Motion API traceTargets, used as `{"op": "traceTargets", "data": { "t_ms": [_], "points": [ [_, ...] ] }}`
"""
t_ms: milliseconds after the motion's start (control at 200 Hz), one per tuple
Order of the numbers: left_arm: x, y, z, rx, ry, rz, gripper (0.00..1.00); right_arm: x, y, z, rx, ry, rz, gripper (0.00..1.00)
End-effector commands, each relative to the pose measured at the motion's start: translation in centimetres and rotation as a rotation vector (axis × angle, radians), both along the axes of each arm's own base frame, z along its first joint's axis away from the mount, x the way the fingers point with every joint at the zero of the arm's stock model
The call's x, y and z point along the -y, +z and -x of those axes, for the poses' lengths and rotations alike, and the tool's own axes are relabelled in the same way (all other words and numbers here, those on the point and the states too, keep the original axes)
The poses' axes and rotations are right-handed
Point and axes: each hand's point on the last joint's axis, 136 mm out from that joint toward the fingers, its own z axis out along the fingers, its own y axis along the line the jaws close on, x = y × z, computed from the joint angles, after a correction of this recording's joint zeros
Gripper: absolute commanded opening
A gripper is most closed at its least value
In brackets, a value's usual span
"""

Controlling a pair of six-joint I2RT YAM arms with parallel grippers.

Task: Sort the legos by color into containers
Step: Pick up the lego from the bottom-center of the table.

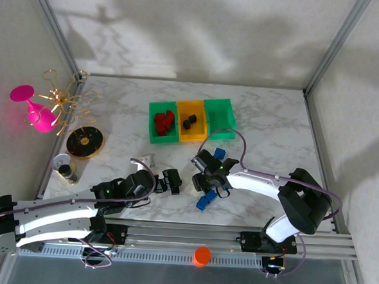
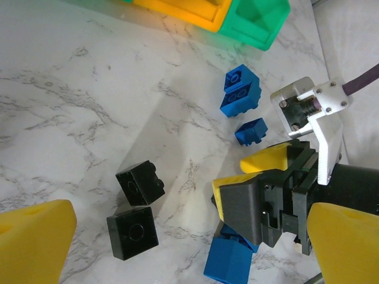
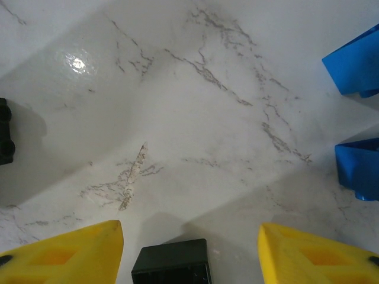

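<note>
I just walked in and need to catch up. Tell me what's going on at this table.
Two robot arms are sorting Lego bricks by colour into a row of bins. The left green bin holds red bricks, the yellow-orange bin holds black bricks, and the right green bin looks empty. The left gripper hangs wide open over two loose black bricks. The right gripper, jaws apart and gripping nothing, hovers beside loose blue bricks on the marble table.

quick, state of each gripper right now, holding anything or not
left gripper: open wide, holding nothing
right gripper: open, fingers apart above the table, holding nothing
</note>
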Motion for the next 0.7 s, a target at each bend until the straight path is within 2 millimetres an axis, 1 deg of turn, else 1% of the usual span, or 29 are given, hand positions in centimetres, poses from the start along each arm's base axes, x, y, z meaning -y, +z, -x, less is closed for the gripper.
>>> {"op": "traceTargets", "data": {
  "t_ms": [0,270,340,516,696],
  "points": [
    [-0.2,0.2,-0.3,0.006,0.041,-0.006,1.0,0.4,-1.0,0.6,-0.019,0.004,0.042,0.6],
    [-0.2,0.0,-0.2,0.004,0.045,-0.018,1.0,0.0,-2.1,1.2,-0.042,0.031,0.061,0.55],
    [-0.3,0.0,-0.2,0.005,0.047,-0.02,1.0,0.1,-2.3,1.2,-0.04,0.033,0.068,0.52],
    [-0.3,0.0,-0.3,0.007,0.048,-0.03,1.0,0.1,-2.1,1.0,-0.033,0.029,0.07,0.47],
    [-0.4,0.2,-0.4,0.013,0.052,-0.033,1.0,0.0,-1.8,0.7,-0.016,0.021,0.066,0.38]
  ]
}}
